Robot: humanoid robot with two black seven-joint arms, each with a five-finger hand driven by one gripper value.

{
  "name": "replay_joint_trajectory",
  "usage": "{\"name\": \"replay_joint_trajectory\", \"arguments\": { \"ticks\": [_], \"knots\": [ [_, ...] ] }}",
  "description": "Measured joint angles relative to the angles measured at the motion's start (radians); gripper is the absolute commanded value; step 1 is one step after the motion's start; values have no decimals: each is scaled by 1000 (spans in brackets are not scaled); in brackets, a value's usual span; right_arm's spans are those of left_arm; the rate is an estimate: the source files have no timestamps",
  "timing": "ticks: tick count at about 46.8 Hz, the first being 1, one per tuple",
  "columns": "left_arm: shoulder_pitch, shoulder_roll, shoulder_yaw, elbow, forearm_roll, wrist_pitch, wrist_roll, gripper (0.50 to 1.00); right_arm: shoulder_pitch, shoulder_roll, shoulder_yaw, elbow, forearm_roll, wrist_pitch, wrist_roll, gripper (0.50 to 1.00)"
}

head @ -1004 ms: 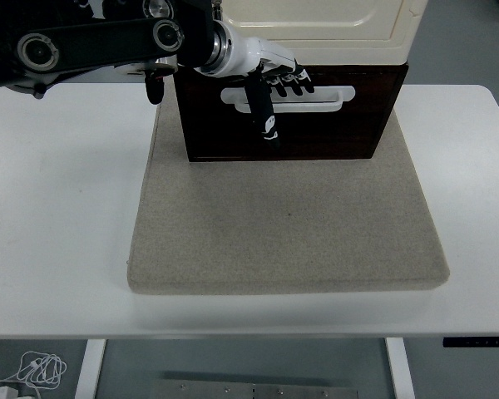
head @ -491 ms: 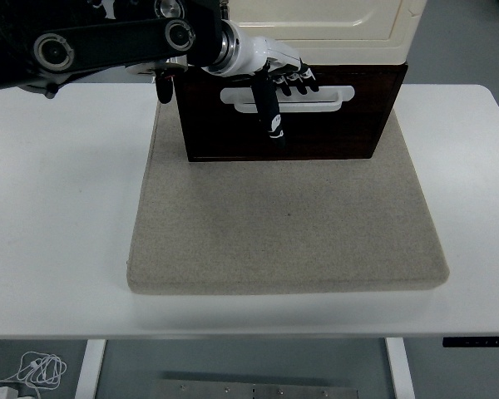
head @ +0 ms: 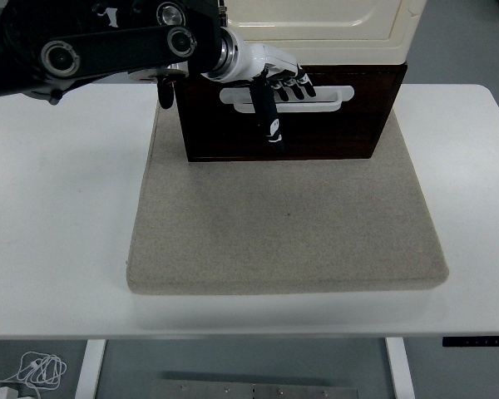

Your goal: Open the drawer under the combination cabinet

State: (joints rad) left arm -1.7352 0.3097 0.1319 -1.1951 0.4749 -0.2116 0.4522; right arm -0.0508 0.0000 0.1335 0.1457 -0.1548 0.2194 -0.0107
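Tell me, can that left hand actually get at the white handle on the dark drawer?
Probably yes. The left hand is already at the white handle of the dark drawer, fingers open over its top edge, and nothing stands between them. Whether the grip will be firm cannot be told.

Dark brown drawer (head: 316,129), white handle (head: 316,97)

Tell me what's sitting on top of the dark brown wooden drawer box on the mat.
A cream cabinet rests on top of the dark brown drawer; only its lower front shows. The robot's left hand covers part of the white handle. The drawer's inside is hidden.
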Motion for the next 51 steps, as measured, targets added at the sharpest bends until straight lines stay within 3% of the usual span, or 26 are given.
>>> {"name": "replay_joint_trajectory", "arguments": {
  "ticks": [51],
  "knots": [
    [5,-15,0,-9,-1,-15,-1,1000,0,0,0,0,0,0,0,926]
  ]
}}
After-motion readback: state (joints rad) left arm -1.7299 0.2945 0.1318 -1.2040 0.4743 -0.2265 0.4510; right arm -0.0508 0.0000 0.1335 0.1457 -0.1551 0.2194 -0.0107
